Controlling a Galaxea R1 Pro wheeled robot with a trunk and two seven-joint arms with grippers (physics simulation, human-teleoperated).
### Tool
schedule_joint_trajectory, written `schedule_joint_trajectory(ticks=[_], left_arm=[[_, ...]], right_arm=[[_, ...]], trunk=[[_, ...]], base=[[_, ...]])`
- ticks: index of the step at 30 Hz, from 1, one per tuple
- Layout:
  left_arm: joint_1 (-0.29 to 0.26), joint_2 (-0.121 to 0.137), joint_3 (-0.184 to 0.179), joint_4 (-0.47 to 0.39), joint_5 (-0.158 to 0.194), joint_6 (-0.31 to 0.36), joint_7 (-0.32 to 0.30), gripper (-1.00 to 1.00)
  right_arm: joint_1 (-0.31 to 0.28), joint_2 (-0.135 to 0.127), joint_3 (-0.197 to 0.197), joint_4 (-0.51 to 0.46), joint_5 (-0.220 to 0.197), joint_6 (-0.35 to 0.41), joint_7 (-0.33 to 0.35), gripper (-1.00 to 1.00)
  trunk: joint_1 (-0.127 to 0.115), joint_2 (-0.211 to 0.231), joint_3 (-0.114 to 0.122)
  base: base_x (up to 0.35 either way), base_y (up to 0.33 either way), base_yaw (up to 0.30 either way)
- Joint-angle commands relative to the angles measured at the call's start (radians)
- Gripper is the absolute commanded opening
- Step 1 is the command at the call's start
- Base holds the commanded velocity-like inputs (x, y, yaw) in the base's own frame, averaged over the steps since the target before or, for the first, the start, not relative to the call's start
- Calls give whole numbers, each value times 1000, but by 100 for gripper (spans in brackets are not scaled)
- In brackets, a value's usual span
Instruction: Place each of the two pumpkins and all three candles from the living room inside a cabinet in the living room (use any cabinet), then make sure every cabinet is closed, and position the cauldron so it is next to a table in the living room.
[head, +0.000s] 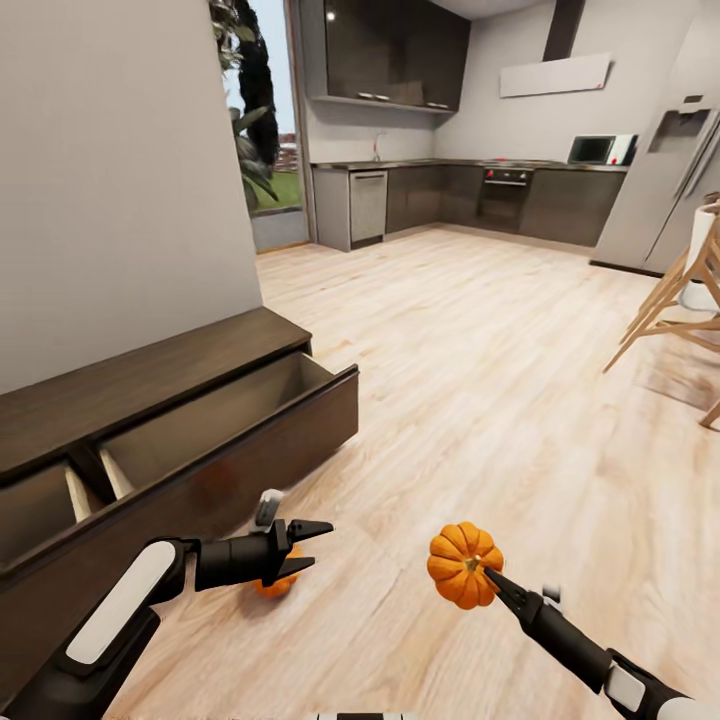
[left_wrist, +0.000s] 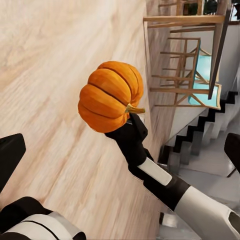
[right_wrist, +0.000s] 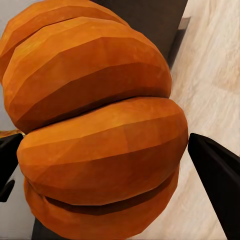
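Claw-held pumpkin (head: 465, 565), stem sideways

Light wood floor (head: 480, 400); dark kitchen cupboards (head: 450, 195); steel fridge (head: 665, 150); window (head: 262, 110) left.

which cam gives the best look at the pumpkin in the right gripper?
Left wrist view: the whole pumpkin with its stem, held up off the floor at the tip of the right gripper. Head view shows it smaller. Right wrist view is too close, cropping it between the fingertips.
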Motion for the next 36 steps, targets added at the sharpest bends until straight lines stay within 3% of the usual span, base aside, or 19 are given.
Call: schedule_joint_trajectory(ticks=[1, 12, 21, 36], left_arm=[[-1, 1, -1, 0, 10, 1, 10, 100], [-1, 1, -1, -1, 11, 1, 10, 100], [-1, -1, -1, 0, 10, 1, 10, 100], [-1, 0, -1, 1, 10, 1, 10, 100]], right_arm=[[-1, 1, 3, 2, -8, 10, 3, -100], [-1, 0, 3, 0, -8, 9, 0, -100], [-1, 0, 6, -2, -4, -2, -1, -100], [-1, -2, 4, -3, -7, 9, 9, -100]], trunk=[[0, 0, 0], [0, 0, 3], [0, 0, 3], [0, 0, 3]], base=[[0, -1, 263], [-110, -3, 255], [-1, -174, 206], [0, -10, 269]])
